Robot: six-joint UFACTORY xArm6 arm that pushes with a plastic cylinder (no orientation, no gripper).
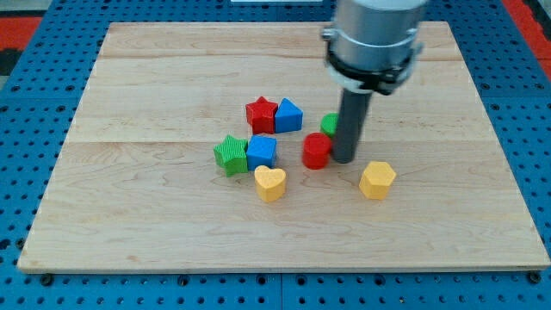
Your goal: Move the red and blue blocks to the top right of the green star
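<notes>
The green star (230, 154) lies left of the board's middle. A blue cube (262, 151) touches its right side. A red star (261, 114) and a blue triangular block (288, 115) sit side by side above them. A red round block (317, 151) lies to the right. My tip (344, 159) rests on the board right against the red round block's right side. A green block (330, 124) is partly hidden behind the rod.
A yellow heart (270, 182) lies just below the blue cube. A yellow hexagon-like block (377, 179) lies at the lower right of my tip. The wooden board (138, 95) sits on a blue pegboard surface (26, 129).
</notes>
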